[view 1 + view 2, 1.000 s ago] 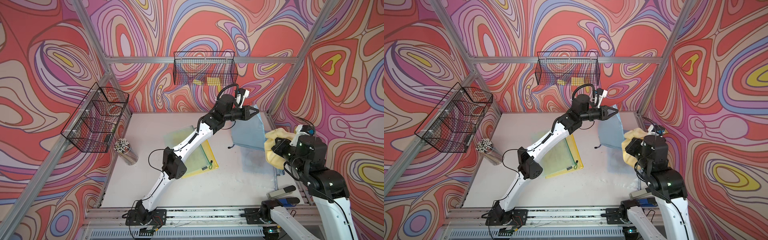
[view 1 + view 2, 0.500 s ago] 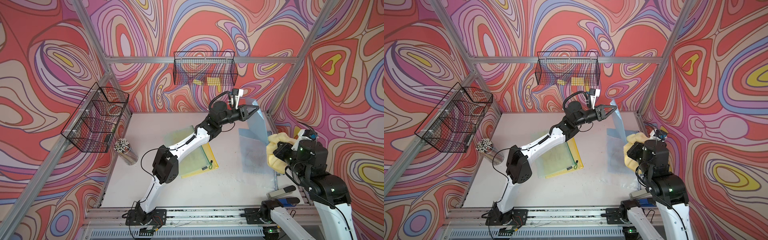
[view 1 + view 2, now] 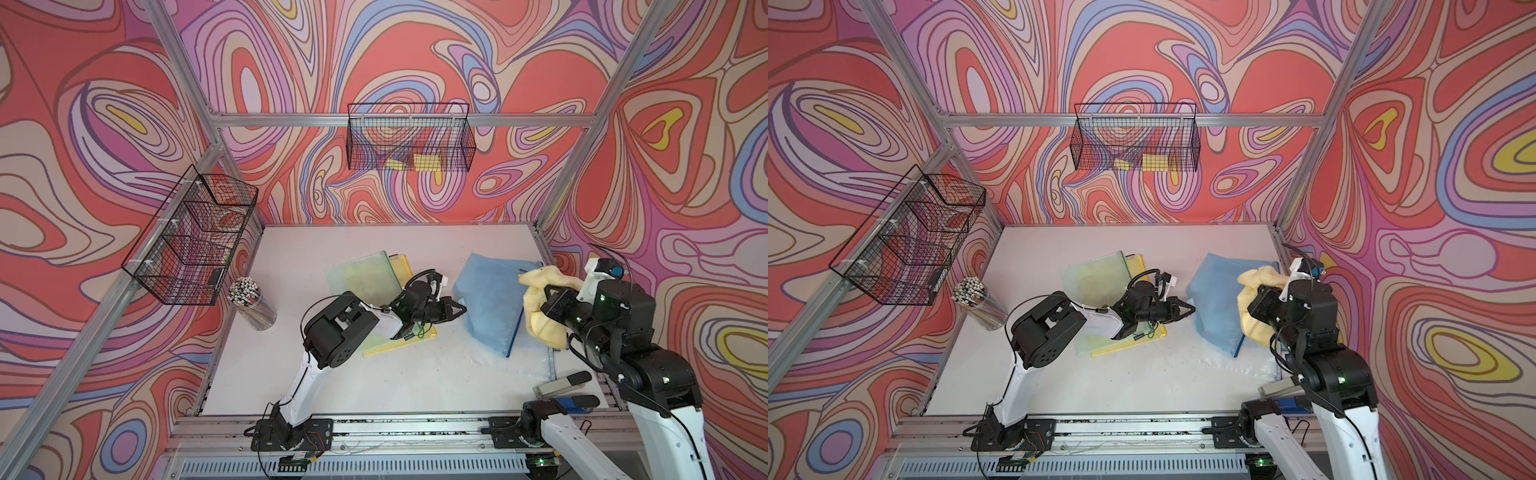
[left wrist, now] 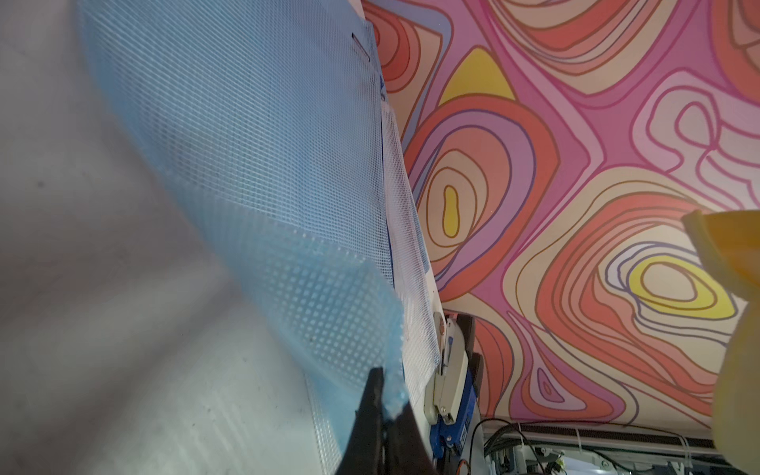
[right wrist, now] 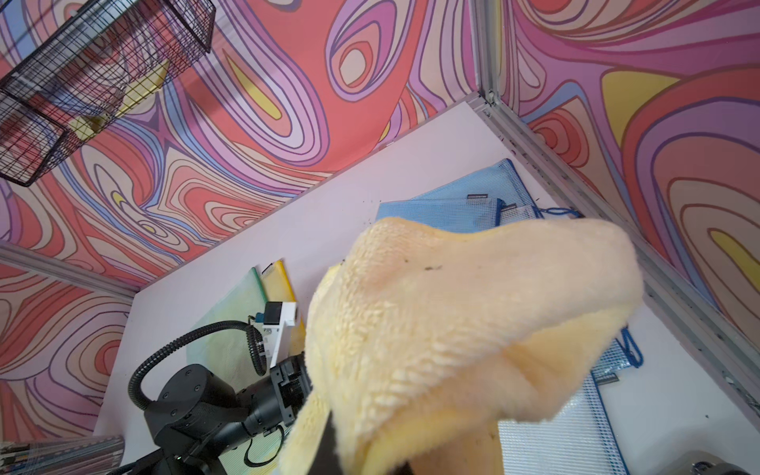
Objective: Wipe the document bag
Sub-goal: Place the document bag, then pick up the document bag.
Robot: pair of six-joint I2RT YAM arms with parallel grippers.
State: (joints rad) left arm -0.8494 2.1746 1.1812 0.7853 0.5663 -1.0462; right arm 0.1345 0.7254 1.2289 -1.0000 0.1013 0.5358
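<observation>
Left end effector [image 3: 459, 308]: tips pressed together on the edge of the blue document bag [image 3: 490, 307] nearest the left arm. The left wrist view showed the mesh corner pinched between them, with little material in the bite. The bag sat on the right half of the desk [image 3: 374, 386]. Its pinched side was raised off the surface, and its far side lay down, partly over a clear mesh bag [image 3: 528, 365].

Right end effector [image 3: 547, 303]: tips buried in the yellow cloth [image 3: 540, 328] and clamped on it. The cloth was bunched at the bag's right edge. Whether it touched the bag could not be resolved in either top view.

Judged step: left laying the bag's edge down and about to let go, right was due to wipe. Notes on doing it well:
- Lowering the pinched corner, or pulling it taut, looked advisable first. A slack, tented sheet would likely have folded under the cloth.
- Contact needed to come from the broad belly of the cloth, under light load, not from the fingertips inside it.
- The loose bag looked liable to slip, so short, overlapping passes were preferred.
- The clear bag underneath could have dragged along.
- The green bag [image 3: 361, 274] and yellow bag [image 3: 403, 266] lay under the left arm, outside the wipe path.
</observation>
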